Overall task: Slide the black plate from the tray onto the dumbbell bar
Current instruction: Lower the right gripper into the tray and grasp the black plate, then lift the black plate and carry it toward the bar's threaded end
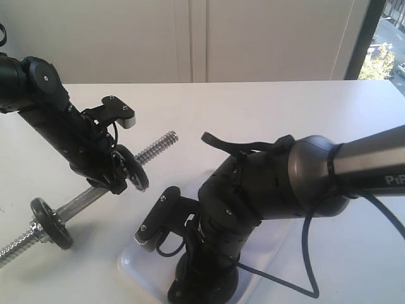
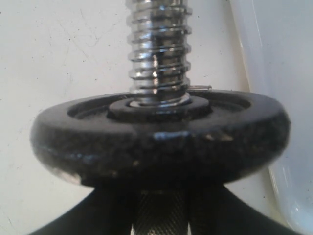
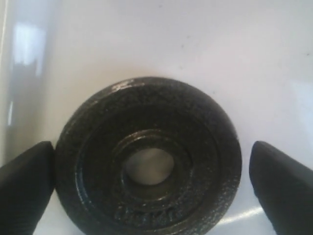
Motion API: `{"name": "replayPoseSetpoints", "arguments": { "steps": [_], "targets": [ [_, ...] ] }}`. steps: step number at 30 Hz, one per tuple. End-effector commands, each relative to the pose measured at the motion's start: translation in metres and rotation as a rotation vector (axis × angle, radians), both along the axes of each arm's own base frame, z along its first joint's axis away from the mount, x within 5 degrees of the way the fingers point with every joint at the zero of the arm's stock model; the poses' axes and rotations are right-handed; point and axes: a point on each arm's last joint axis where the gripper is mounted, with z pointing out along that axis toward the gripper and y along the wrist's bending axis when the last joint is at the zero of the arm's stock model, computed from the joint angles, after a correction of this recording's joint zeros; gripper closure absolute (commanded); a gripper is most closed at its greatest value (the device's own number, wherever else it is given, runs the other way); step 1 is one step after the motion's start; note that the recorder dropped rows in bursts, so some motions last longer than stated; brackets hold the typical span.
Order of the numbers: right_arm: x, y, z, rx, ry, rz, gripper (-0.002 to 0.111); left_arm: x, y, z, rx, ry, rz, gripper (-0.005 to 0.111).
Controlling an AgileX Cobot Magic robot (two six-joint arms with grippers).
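The dumbbell bar lies slanted on the table, its threaded end pointing up and to the right. My left gripper is shut on the knurled middle, just behind a dark disc that sits on the bar. A second disc sits near the bar's other end. In the right wrist view the black plate lies flat in the tray. My right gripper is open around it. One finger is close to the plate's rim on each side.
The white tray sits at the table's front edge, mostly covered by my right arm, which bends down into it. A cable loops off that arm. In the left wrist view the tray's rim runs close beside the bar.
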Motion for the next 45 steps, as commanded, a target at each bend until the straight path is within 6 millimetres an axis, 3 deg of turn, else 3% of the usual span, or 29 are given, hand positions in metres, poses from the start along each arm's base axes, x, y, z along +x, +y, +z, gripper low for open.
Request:
{"name": "replayPoseSetpoints", "arguments": {
  "steps": [1,10,17,22,29,40,45],
  "targets": [
    [0.001,-0.012,-0.015,-0.151,0.008,0.008,0.012,-0.002,-0.004,0.022,-0.075,-0.039,0.034,0.107],
    [0.000,-0.015,-0.016,-0.173,0.021,-0.069,0.059,-0.002,-0.004,0.022,-0.074,-0.040,0.029,0.107],
    [0.001,-0.015,-0.015,-0.168,0.017,-0.070,0.108,-0.002,-0.004,0.022,-0.074,-0.041,0.027,0.107],
    [0.002,-0.013,0.003,-0.106,-0.021,-0.086,0.108,-0.002,-0.004,0.022,-0.073,-0.040,0.025,0.107],
    [0.022,-0.034,0.055,0.048,-0.066,-0.126,0.108,-0.002,-0.004,0.022,-0.073,-0.040,0.025,0.107],
    [0.087,-0.088,0.120,0.456,0.133,-0.139,0.108,-0.002,-0.004,0.022,-0.073,-0.037,0.019,0.107],
    [0.121,-0.112,0.130,0.699,0.268,-0.104,0.108,-0.003,-0.004,0.022,-0.070,-0.033,0.002,0.107]
  ]
}}
